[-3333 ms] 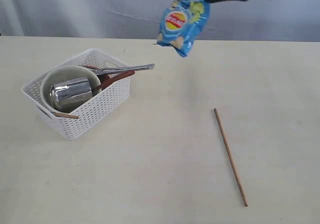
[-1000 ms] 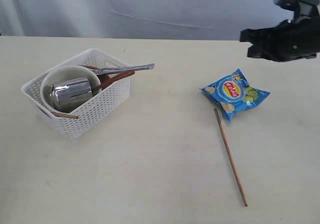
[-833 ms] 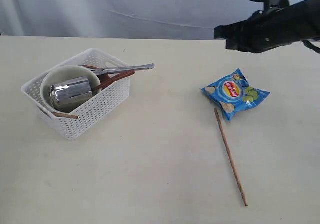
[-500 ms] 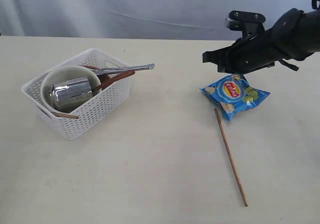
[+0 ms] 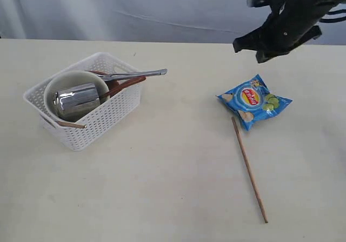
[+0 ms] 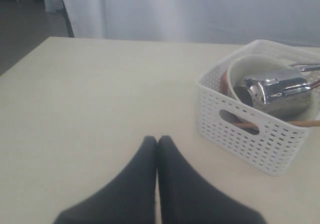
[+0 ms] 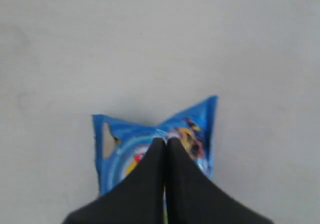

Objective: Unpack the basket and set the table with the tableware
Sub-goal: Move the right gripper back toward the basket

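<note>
Our right claw [image 7: 165, 142] has its two black tapered fingers pressed together with nothing between them. It hangs in the air above the bag [image 5: 254, 101], a crinkly blue foil packet lying flat on the counter [image 5: 162, 193]. Just beside the bag's near corner begins a thin brown wooden chopstick [image 5: 249, 169], straight and alone, with open counter on both sides.

Our left claw [image 6: 157, 140] is likewise closed and empty, pointing over bare counter near the basket [image 5: 111, 112]. The basket is white plastic with perforated walls and handle slots, and it sits well apart from the bag. It holds a cream bowl [image 5: 59, 82] with a shiny steel cup [image 5: 75, 101] on its side in it. A dark red spoon [image 5: 128, 84] and steel cutlery [image 5: 140, 74] jut past the rim, and a second chopstick [image 5: 70, 124] shows at a slot.

The counter is pale, matte and plain, and a grey curtain [image 5: 108, 9] hangs behind.
</note>
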